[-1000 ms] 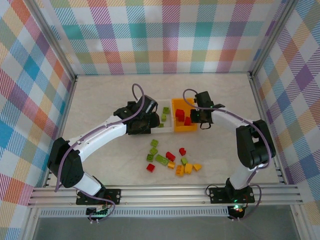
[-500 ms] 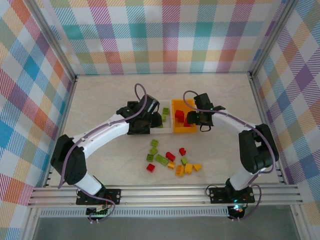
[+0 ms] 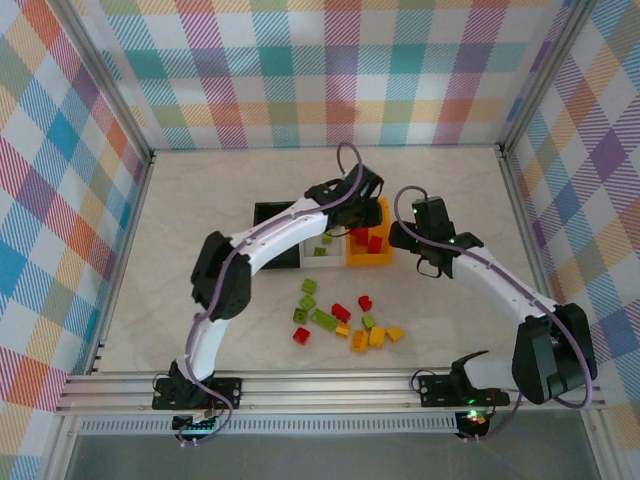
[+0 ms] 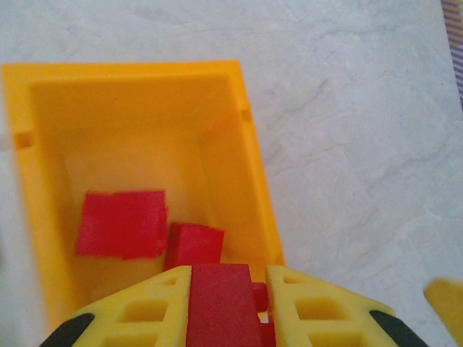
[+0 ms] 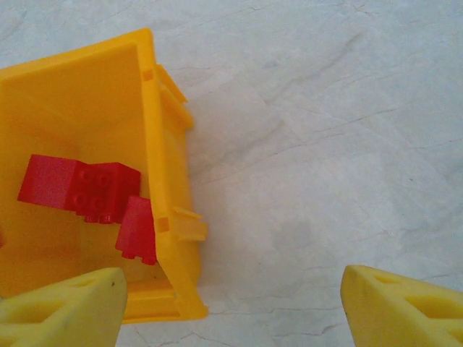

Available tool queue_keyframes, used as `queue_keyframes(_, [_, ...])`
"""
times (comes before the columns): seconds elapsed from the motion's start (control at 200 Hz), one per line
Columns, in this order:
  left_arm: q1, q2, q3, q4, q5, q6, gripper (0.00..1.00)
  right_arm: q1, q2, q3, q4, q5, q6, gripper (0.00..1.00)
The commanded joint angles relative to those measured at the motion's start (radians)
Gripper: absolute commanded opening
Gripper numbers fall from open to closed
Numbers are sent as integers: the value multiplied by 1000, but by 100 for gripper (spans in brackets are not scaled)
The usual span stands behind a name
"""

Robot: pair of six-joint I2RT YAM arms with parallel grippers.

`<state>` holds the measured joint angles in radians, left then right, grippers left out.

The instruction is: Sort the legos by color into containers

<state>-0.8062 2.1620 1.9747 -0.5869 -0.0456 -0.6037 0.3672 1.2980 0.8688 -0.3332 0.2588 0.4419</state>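
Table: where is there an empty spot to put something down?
Bare table lies left of the black bin, along the back wall behind the bins, and between the right arm and the right wall. It's crowded in front of the bins, where loose legos lie, and over the orange bin, where both arms reach.

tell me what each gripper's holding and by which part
Left gripper pinches a red lego by its opposite sides; right gripper is open, holding nothing.

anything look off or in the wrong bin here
Nothing stands out. The orange bin holds only red bricks, and the white bin holds green bricks. The left gripper grips another red brick over the orange bin. Loose bricks lie unsorted on the table.
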Motion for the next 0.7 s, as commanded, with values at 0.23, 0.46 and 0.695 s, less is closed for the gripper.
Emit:
queue_keyframes(0.23, [-11, 223, 329, -212, -35, 25, 41, -25, -81, -43, 4, 2, 9, 81])
queue_keyframes(0.46, [-14, 183, 331, -206, -55, 24, 72, -27, -99, -46, 11, -23, 6, 81])
queue_keyframes(0.695, [-9, -41, 119, -107, -91, 14, 88, -20, -112, -65, 4, -161, -8, 78])
